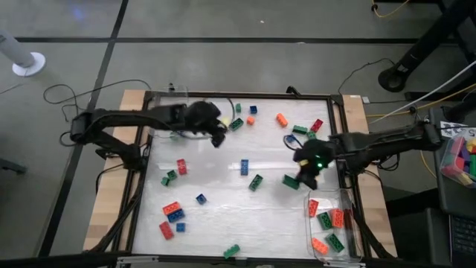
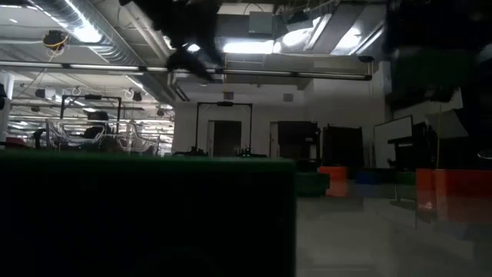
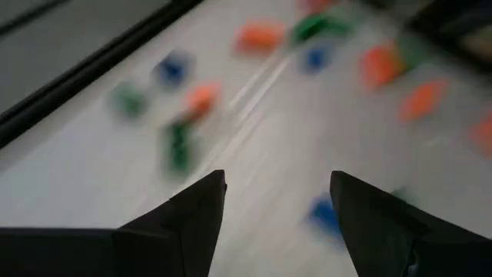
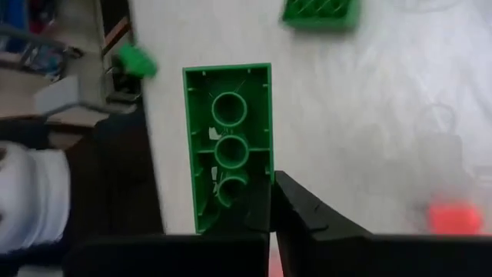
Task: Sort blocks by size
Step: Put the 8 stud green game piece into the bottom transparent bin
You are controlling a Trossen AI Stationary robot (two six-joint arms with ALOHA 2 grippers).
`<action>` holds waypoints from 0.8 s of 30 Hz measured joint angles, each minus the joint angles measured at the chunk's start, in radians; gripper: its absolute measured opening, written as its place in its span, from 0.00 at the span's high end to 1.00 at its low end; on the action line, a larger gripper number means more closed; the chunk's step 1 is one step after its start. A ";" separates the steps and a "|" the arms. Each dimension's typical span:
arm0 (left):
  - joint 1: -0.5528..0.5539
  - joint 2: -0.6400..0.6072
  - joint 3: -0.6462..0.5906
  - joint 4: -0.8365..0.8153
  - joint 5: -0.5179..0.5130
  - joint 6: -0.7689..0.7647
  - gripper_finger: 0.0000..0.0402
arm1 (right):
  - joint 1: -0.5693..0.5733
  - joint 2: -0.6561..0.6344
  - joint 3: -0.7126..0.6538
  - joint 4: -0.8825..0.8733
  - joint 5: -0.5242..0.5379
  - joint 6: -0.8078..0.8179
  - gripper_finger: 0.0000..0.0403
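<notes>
Between right pincer point(image 4: 270, 201) fingers, green block point(image 4: 227, 131).

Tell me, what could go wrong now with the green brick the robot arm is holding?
The right gripper is shut on the long green brick only at one end, pinching its side wall, so the brick might twist or slip out. The clear tray beside it already holds several bricks, so a dropped one could bounce off them. The left gripper hangs open over the far bricks, well clear of them.
</notes>
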 joint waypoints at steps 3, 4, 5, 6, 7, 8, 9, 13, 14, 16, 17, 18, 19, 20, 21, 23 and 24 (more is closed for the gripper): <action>-0.099 0.047 -0.039 0.283 0.000 0.031 0.44 | 0.095 -0.076 0.000 -0.051 0.062 0.066 0.98; -0.130 0.071 -0.050 0.383 0.000 0.041 0.44 | 0.133 -0.095 0.000 -0.065 0.088 0.085 0.98; -0.162 0.101 -0.058 0.484 0.000 0.060 0.44 | 0.172 -0.111 0.000 -0.082 0.115 0.108 0.98; -0.191 0.135 -0.060 0.576 0.000 0.073 0.44 | 0.212 -0.121 0.000 -0.093 0.136 0.135 0.98; -0.218 0.174 -0.060 0.663 -0.001 0.091 0.44 | 0.252 -0.129 0.001 -0.098 0.153 0.160 0.99; -0.244 0.216 -0.060 0.760 -0.002 0.108 0.44 | 0.293 -0.132 0.001 -0.102 0.169 0.179 0.99; -0.267 0.260 -0.060 0.859 -0.002 0.121 0.44 | 0.337 -0.133 0.001 -0.104 0.187 0.199 0.99; -0.332 0.464 -0.039 1.225 -0.005 0.175 0.44 | 0.501 -0.131 0.001 -0.106 0.229 0.262 0.98; -0.343 0.516 -0.020 1.293 -0.005 0.185 0.44 | 0.537 -0.129 0.001 -0.108 0.242 0.282 0.98; -0.361 0.623 0.035 1.396 -0.006 0.188 0.44 | 0.596 -0.124 0.001 -0.109 0.268 0.326 0.97; -0.368 0.678 0.072 1.430 -0.007 0.187 0.44 | 0.623 -0.124 0.001 -0.110 0.281 0.349 0.97; -0.374 0.730 0.114 1.453 -0.007 0.187 0.44 | 0.647 -0.125 0.001 -0.110 0.294 0.373 0.97; -0.380 0.781 0.160 1.464 -0.007 0.187 0.44 | 0.670 -0.125 0.001 -0.110 0.312 0.393 0.97; -0.385 0.834 0.214 1.461 -0.007 0.187 0.44 | 0.690 -0.125 0.001 -0.110 0.331 0.409 0.97; -0.388 0.881 0.274 1.449 -0.007 0.187 0.44 | 0.706 -0.124 0.001 -0.110 0.348 0.418 0.97; -0.393 0.974 0.393 1.434 -0.007 0.187 0.44 | 0.733 -0.124 0.001 -0.110 0.367 0.438 0.97; -0.396 1.014 0.455 1.417 -0.007 0.187 0.44 | 0.744 -0.124 0.001 -0.111 0.371 0.444 0.97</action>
